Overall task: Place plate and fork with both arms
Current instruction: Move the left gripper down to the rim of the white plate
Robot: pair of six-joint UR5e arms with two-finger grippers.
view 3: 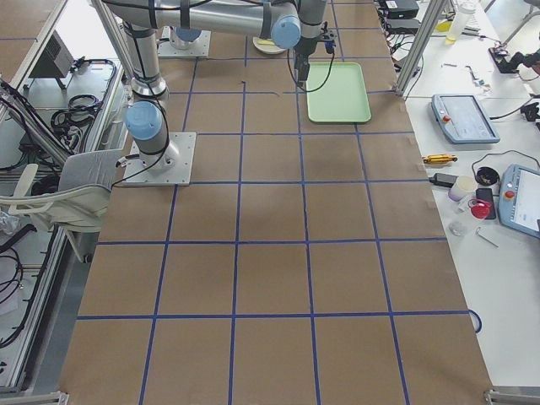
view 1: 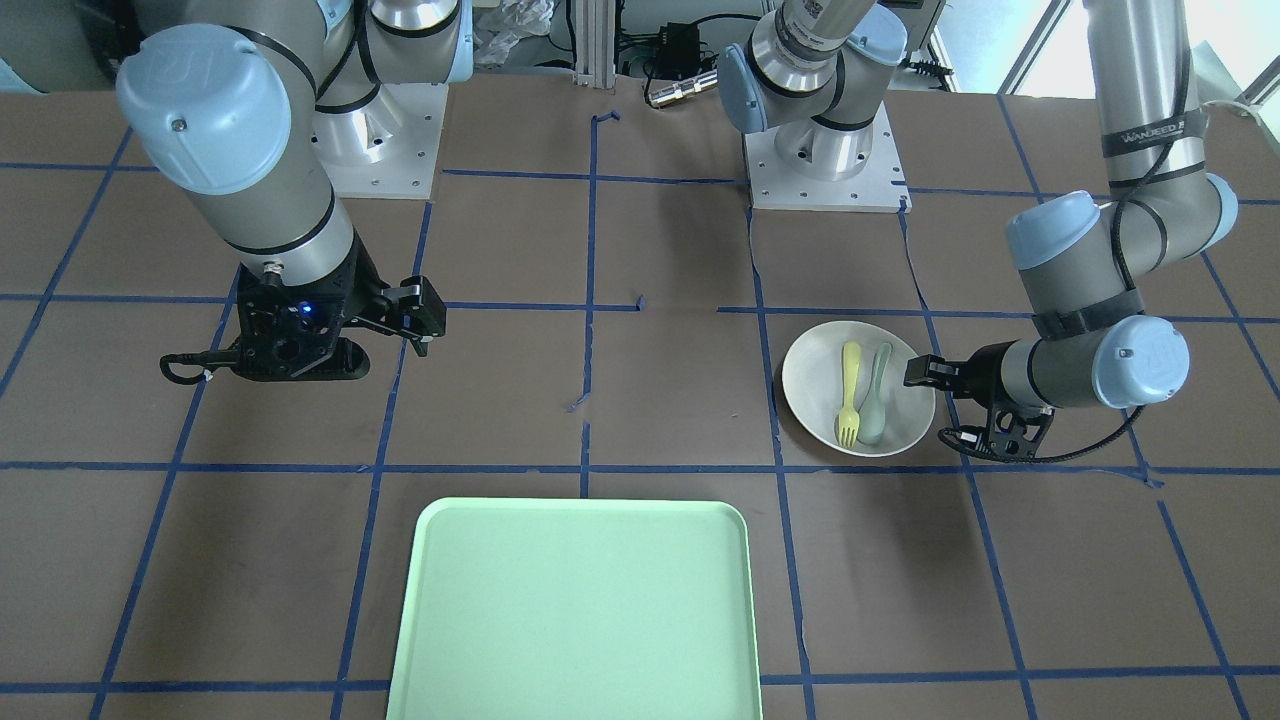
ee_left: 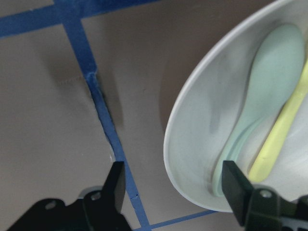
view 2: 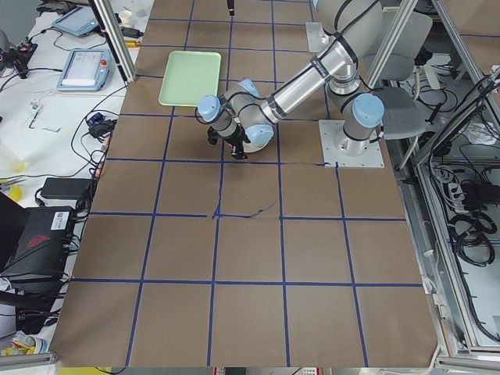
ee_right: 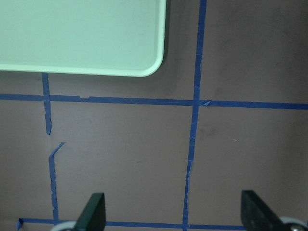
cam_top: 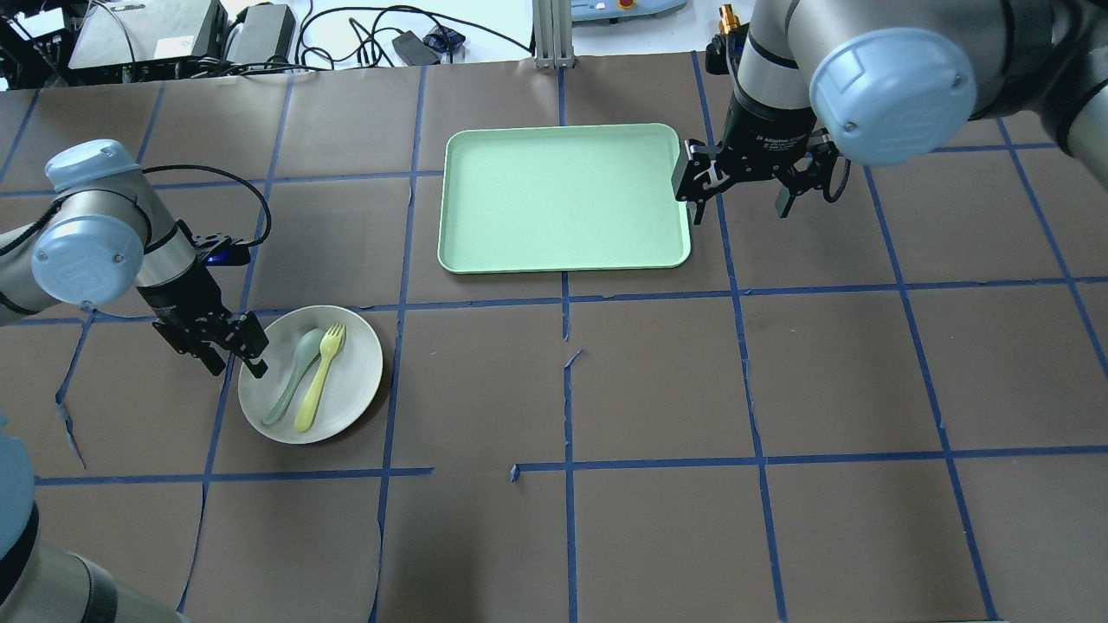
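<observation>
Early stage, by the look of it: nothing on the tray (cam_top: 563, 199) yet.
- Plate (cam_top: 359, 363): on the table (cam_top: 606, 389), well apart from tray; holds fork (cam_top: 318, 381) and spoon (cam_top: 294, 376) side by side.
- Left gripper (cam_top: 235, 368): jaws apart, straddling plate rim, not clamped.
- Right gripper (cam_top: 740, 208): jaws wide, empty, hovering just beside tray's corner.
- Left to do, probably: grasp plate, pick out fork, set both down.
- Count: one plate, one fork, one spoon, one tray, two arms.
</observation>
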